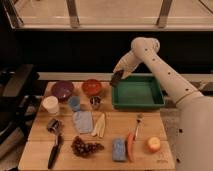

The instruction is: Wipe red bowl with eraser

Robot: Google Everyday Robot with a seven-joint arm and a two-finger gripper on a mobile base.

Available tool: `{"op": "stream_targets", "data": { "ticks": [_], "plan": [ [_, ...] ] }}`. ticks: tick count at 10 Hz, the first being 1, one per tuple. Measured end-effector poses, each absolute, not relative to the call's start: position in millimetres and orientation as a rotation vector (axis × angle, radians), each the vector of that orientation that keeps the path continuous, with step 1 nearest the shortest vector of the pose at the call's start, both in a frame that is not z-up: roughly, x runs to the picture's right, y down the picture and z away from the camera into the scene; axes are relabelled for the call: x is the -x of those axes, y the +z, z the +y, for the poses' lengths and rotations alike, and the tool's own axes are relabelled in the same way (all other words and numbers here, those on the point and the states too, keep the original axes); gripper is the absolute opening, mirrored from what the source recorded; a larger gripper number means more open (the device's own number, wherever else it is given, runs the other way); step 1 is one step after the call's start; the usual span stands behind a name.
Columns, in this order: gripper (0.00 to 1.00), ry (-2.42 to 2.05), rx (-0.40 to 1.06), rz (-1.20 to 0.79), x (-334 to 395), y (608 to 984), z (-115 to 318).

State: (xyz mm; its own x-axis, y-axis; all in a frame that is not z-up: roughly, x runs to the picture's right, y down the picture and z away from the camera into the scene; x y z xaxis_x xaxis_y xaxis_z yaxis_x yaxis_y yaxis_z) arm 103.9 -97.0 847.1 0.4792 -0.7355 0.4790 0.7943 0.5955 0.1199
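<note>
Gripper (119,74) clamped on eraser (116,79), held above left rim of green tray (150,104), which I judge high enough to clear it toward red bowl (92,87) just left.

No text can be read. A faint mark on the board's (161,159) near right corner may be print, though it is too blurred to tell. The gripper (119,76) holds the eraser (116,79) over the tray's (113,96) left rim.

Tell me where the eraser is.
In the camera view, the eraser is clamped in the jaws of the gripper, above the far corner of the green tray, on the side nearest the red bowl.
</note>
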Motion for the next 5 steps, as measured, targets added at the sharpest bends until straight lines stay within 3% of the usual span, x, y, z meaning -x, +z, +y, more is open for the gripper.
{"op": "stream_targets", "data": {
  "ticks": [5],
  "plan": [
    [0.0,-1.095,0.02,-0.519,-58.2,859.2,-112.4]
  ]
}}
